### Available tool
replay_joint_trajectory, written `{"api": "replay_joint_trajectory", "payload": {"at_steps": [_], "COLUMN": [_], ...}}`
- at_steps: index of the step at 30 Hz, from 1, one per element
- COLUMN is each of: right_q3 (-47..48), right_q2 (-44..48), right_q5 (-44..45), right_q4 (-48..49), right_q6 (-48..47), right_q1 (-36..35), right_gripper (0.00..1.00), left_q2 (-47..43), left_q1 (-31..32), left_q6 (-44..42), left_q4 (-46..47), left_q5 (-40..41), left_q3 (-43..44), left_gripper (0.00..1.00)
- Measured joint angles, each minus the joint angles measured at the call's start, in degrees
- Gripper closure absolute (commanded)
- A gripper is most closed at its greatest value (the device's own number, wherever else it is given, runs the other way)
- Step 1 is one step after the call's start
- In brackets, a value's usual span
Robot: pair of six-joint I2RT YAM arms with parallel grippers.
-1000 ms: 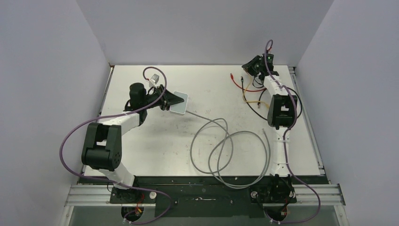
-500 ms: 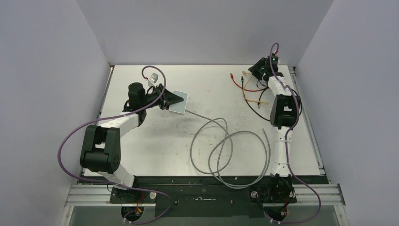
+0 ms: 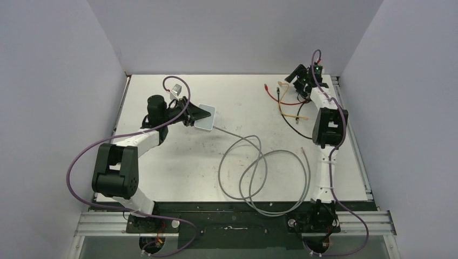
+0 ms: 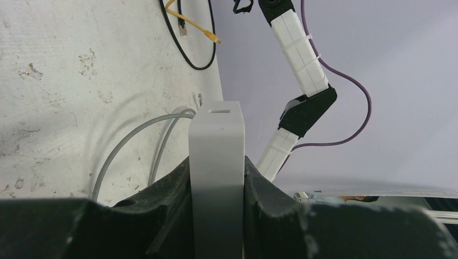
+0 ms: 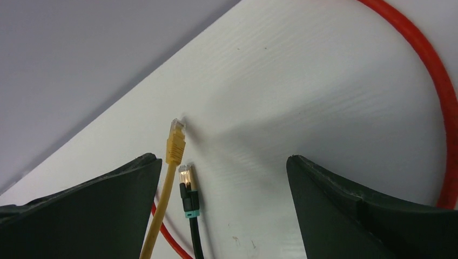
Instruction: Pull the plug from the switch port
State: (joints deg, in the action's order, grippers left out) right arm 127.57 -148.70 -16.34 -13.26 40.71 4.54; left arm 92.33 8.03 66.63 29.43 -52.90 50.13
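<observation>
Left pincer [image 4: 217, 175]: clamped on the switch [image 4: 217, 156], a black finger pressed to either side of it.
Right pincer [image 5: 224, 178]: fingers spread wide apart with nothing held, in the upper right of the top view close to the back wall.
Switch: light-grey box, in the top view at the upper left-centre of the table [image 3: 162, 162], sticking out to the right of the left pincer; whether it rests on the surface I cannot tell.
Grey cable [image 3: 254, 162]: meets the switch at its lower right corner in the top view, then lies in loose loops across the middle of the table; the plug at the switch is too small to make out.
Yellow plug [image 5: 175, 141]: flat on the table between the right pincer's fingers, touched by neither.
Black plug [image 5: 189, 194]: just beside the yellow plug, lower in the right wrist view.
Red cable [image 5: 432, 81]: curves down the right edge of the right wrist view.
</observation>
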Motion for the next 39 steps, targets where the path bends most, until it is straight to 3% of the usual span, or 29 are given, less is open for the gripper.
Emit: {"api": "replay_joint_trajectory", "payload": {"at_steps": [9,11,19,39], "right_q3": [-11.3,-12.3,-17.4,-34.3], "right_q2": [10.3,11.9,17.2,31.7], "right_q5": [-0.5,-1.0,-2.5,-8.9], "right_q4": [0.0,0.3,0.8,0.0], "right_q6": [-4.1,-4.9,-7.3,-8.2], "right_q1": [0.0,0.0,0.0,0.0], "right_gripper": [0.00,0.05,0.08,0.10], "left_q2": [0.1,0.2,0.3,0.6], "left_q1": [0.0,0.0,0.0,0.0], "left_q6": [0.2,0.2,0.3,0.2], "left_q4": [0.4,0.7,1.0,1.2], "left_q5": [0.0,0.0,0.0,-0.1], "left_q3": [0.0,0.0,0.0,0.0], "left_gripper": [1.00,1.00,1.00,1.00]}}
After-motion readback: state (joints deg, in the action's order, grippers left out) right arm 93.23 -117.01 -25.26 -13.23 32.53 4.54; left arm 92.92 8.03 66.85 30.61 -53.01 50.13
